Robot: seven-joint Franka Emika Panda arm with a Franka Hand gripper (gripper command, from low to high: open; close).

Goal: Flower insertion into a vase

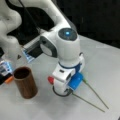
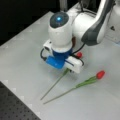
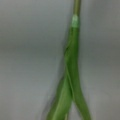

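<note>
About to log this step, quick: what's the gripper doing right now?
Gripper: down at the table over one flower stem; whether open or shut cannot be told. Vase stands apart, no flower in it.

My arm point(image 1: 57, 30) bends down over the table, wrist point(image 2: 60, 30) pointing straight downward in both front views. My gripper point(image 1: 62, 91) sits low, seemingly just above the surface, its fingers hidden beneath my own wrist housing.
</note>
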